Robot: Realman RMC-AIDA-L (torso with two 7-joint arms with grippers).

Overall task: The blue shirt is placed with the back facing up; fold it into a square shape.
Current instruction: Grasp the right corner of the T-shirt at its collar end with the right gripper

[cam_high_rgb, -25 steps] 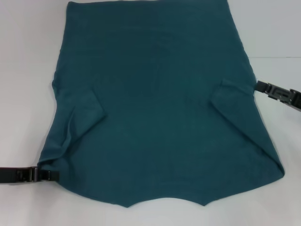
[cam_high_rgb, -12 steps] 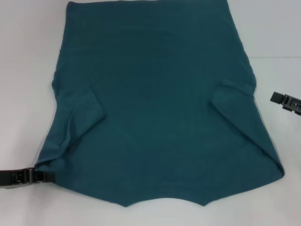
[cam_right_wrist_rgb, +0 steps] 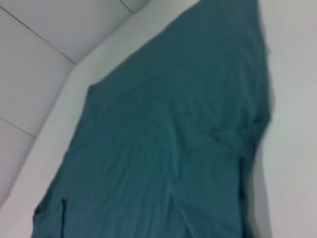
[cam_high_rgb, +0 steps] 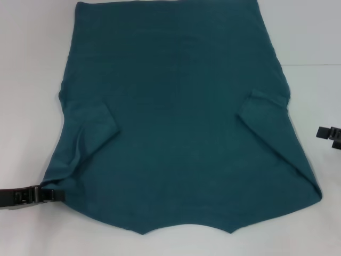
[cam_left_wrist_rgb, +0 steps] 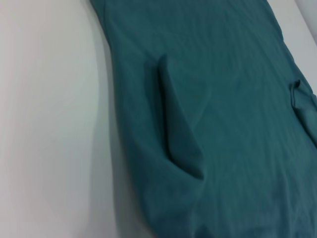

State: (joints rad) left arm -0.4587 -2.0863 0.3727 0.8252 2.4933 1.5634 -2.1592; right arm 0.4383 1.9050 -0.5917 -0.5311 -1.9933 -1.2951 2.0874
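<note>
The blue shirt (cam_high_rgb: 176, 122) lies flat on the white table, plain side up, with its hem at the far end. Both sleeves are folded inward: the left sleeve (cam_high_rgb: 98, 125) and the right sleeve (cam_high_rgb: 261, 109). My left gripper (cam_high_rgb: 59, 196) lies low on the table at the shirt's near-left corner, touching its edge. My right gripper (cam_high_rgb: 319, 132) is at the right edge of the head view, apart from the shirt. The shirt also fills the left wrist view (cam_left_wrist_rgb: 223, 99) and the right wrist view (cam_right_wrist_rgb: 163, 139). No lettering shows.
The white table (cam_high_rgb: 26, 80) shows bare on both sides of the shirt and along the near edge. A wall or raised border (cam_right_wrist_rgb: 44, 59) runs behind the table's far side in the right wrist view.
My right gripper has drawn away from the shirt's right edge, moving outward and nearer to me. My left gripper has stayed at the near-left corner. The shirt has not moved.
</note>
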